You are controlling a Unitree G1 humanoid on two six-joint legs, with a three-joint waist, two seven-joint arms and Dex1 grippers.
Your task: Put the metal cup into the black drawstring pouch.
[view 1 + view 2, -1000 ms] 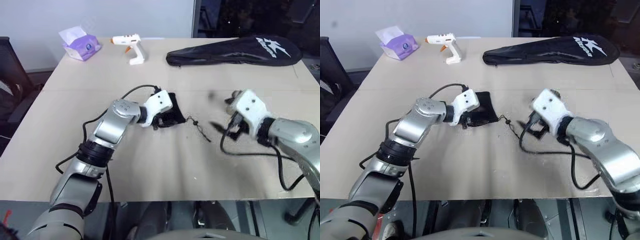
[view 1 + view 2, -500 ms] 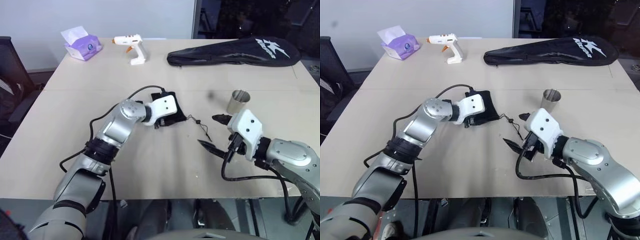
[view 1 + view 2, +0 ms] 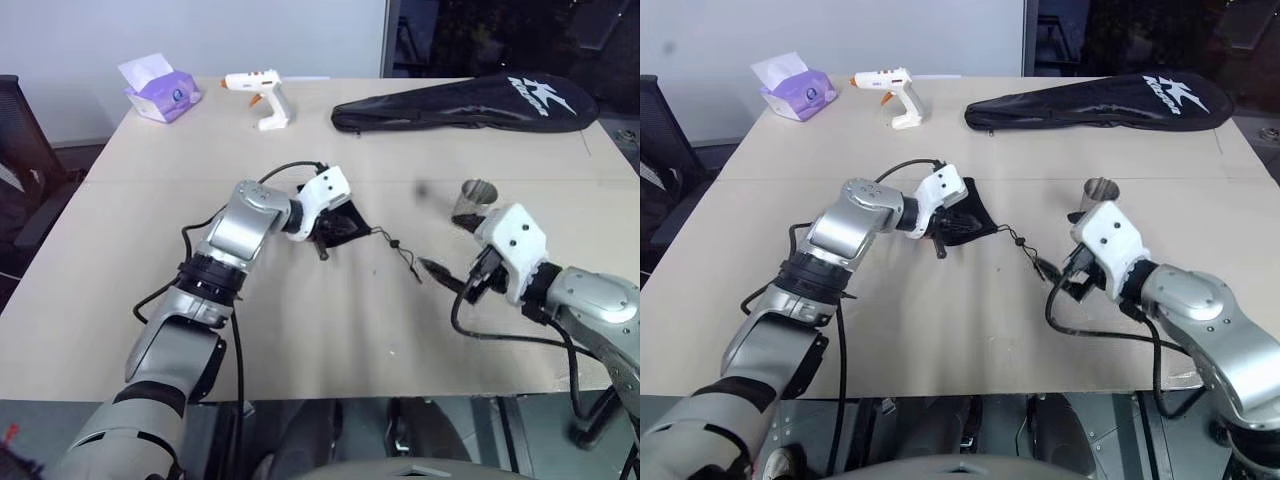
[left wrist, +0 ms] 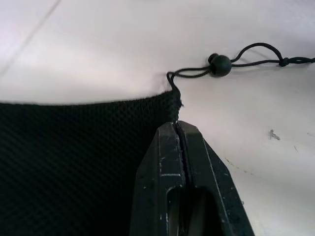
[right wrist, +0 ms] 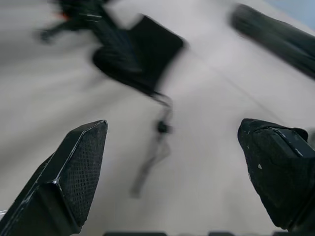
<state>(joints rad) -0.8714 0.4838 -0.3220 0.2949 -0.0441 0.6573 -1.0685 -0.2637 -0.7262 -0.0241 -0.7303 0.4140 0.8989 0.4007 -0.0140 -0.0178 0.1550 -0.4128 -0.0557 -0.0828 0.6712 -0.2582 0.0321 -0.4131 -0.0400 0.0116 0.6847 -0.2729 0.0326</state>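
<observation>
metal cup (image 3: 477, 203) upright, right-center of frame, on bench (image 3: 300, 330) | black drawstring pouch (image 3: 338, 226) flat at center, cord w/ toggle (image 4: 220, 64) | left tool (image 4: 179, 129) shut over pouch edge, empty | right tool (image 5: 172, 162) wide apart, nr cup, empty

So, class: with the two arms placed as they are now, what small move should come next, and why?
Probably the right gripper, jaws wide and empty, should swing toward the pouch's cord lying just ahead of it and close on it. The left gripper is already shut at the edge of the black drawstring pouch, but the pouch isn't held yet.
</observation>
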